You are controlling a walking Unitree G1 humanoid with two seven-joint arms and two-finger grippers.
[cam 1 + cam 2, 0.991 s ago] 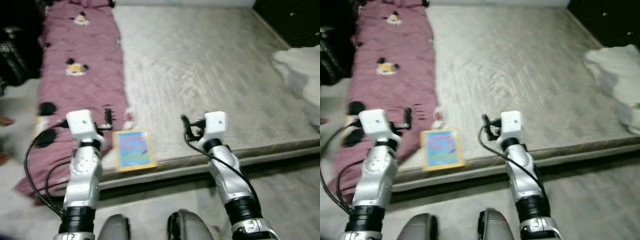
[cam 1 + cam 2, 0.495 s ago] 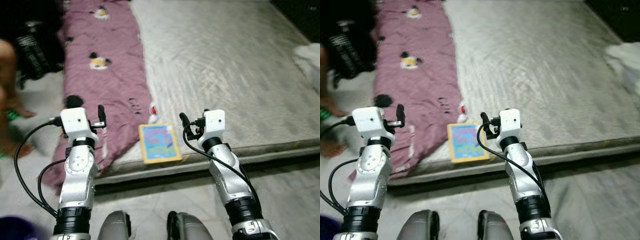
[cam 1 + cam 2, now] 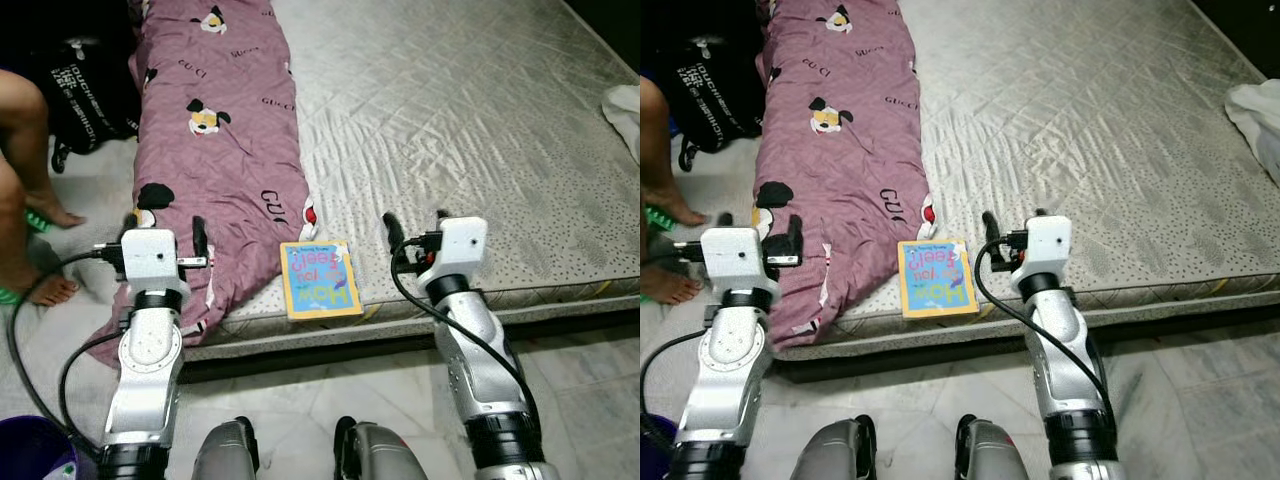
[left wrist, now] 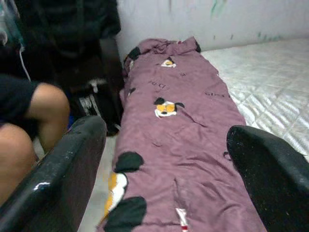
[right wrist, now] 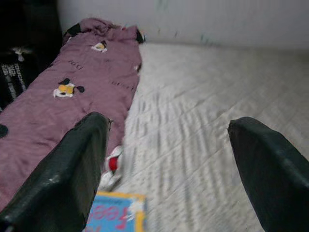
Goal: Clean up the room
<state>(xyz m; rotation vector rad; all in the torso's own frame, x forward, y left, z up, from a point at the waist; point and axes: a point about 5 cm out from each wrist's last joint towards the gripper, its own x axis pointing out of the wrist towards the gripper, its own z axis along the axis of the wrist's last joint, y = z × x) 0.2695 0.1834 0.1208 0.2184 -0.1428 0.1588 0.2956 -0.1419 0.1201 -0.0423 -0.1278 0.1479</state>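
Yellow-bordered blue book (image 3: 320, 279) lies flat at mattress (image 3: 470, 120) edge

Legible text: "GUCCI" repeated in black on the purple blanket (image 3: 215, 150) lying along the mattress (image 3: 470, 130); large coloured letters on the yellow-bordered book (image 3: 320, 279) cover, seen upside down, partly readable as "FEEL"; white lettering on the black bag (image 3: 90, 85), unreadable.

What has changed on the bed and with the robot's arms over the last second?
Mostly the camera moved: the view swung and sharpened, bringing a person's leg into sight on the left. The book lies at the mattress edge beside the purple blanket as before. Left gripper and right gripper stay raised, open and empty.
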